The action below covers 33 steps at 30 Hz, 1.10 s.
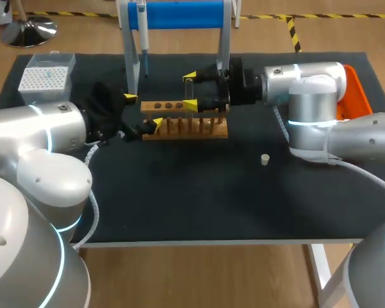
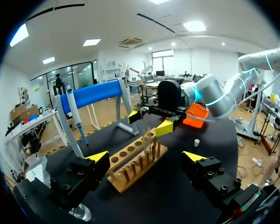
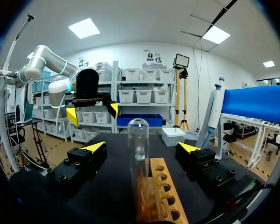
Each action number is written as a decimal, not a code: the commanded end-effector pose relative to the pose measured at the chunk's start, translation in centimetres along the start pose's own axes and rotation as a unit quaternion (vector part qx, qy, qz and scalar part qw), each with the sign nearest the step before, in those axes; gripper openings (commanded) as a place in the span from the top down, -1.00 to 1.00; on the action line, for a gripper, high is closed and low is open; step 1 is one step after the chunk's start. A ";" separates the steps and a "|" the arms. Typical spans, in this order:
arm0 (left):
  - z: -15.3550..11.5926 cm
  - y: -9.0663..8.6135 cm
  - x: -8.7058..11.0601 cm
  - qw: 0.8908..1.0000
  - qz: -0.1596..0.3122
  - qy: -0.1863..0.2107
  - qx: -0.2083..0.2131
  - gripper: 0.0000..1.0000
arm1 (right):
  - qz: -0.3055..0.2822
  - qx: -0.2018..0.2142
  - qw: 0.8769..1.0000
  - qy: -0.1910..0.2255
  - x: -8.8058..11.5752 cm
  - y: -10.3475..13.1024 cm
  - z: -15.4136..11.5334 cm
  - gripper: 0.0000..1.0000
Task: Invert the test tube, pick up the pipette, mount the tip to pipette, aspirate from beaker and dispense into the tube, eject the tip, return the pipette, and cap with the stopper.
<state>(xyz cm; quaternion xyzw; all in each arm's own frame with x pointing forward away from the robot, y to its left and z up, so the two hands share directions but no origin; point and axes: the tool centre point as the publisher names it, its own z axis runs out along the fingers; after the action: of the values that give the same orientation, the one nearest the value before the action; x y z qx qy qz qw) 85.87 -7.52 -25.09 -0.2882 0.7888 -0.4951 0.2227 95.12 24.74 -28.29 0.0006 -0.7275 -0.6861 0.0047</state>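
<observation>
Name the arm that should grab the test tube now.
Right. The right gripper has open fingers either side of the test tube near the middle of the wooden rack; the left gripper sits at one end.

The table (image 1: pixel 179 199) is plain black. The rack (image 1: pixel 186 128) is light brown wood with darker pegs. The test tube (image 3: pixel 138 140) is clear glass. The left gripper (image 1: pixel 142 110) and right gripper (image 1: pixel 190 90) are black, each with 2 bright yellow tips. The left arm (image 1: pixel 32 135) and right arm (image 1: pixel 308 83) are silver-grey with pale-blue rings. The stand (image 1: pixel 176 14) has a blue bar. The stopper (image 1: pixel 265 159) is cream, the bin (image 1: pixel 358 90) orange, and the tip box (image 1: pixel 43 78) white with a dotted grid.
</observation>
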 end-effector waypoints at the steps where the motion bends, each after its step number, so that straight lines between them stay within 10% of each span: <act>1: -0.1 0.1 -0.1 1.000 0.000 0.002 0.002 -1.00 | 0.003 -0.001 1.000 0.000 -0.3 -0.3 0.5 -1.00; 26: -0.1 0.1 -0.1 1.000 0.000 0.002 0.002 -1.00 | 0.011 -0.008 1.000 -0.002 -0.8 -0.3 0.6 0.99; 33: -0.1 0.1 -0.1 1.000 0.000 0.002 0.002 -1.00 | 0.012 -0.009 1.000 -0.001 -0.8 0.0 0.6 1.00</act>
<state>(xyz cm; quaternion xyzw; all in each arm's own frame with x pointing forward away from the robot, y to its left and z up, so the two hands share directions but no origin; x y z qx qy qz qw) 85.87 -7.52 -25.09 -0.2882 0.7888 -0.4951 0.2227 95.78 25.43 -28.38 -0.0104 -0.7211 -0.6927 0.0108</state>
